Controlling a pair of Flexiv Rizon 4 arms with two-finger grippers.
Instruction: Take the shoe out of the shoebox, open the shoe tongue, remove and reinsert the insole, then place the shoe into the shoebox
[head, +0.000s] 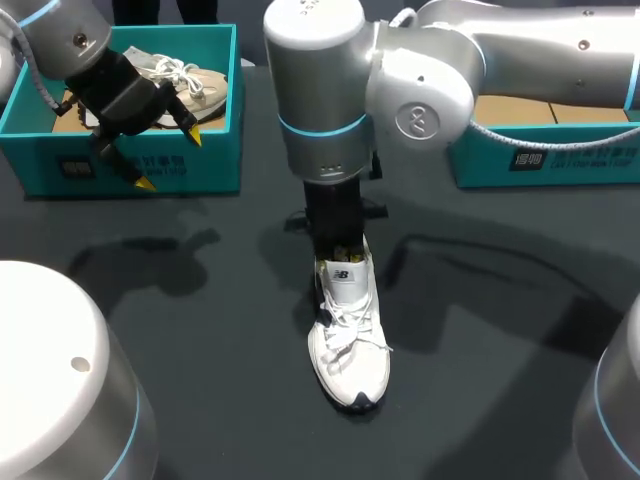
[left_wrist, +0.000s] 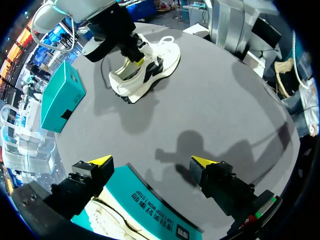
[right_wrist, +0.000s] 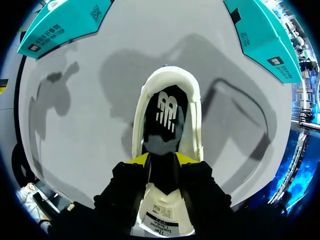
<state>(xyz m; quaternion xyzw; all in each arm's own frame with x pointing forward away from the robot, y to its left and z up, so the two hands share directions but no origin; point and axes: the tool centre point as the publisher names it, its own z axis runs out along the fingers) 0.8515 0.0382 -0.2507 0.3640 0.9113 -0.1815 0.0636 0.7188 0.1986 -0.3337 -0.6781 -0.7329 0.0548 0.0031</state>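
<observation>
A white shoe lies on the dark table, toe toward the near edge, and also shows in the left wrist view. My right gripper points straight down into its opening. Seen from the right wrist, the yellow fingertips stand a little apart inside the shoe, so the gripper is open. The dark insole lies flat in the shoe and runs on between the fingers. The white tongue is folded back beside them. My left gripper hangs open and empty over the left teal shoebox.
A beige shoe lies in the left shoebox, whose front wall sits just under my left gripper. A second teal shoebox stands at the back right, behind my right arm. Bare table surrounds the white shoe.
</observation>
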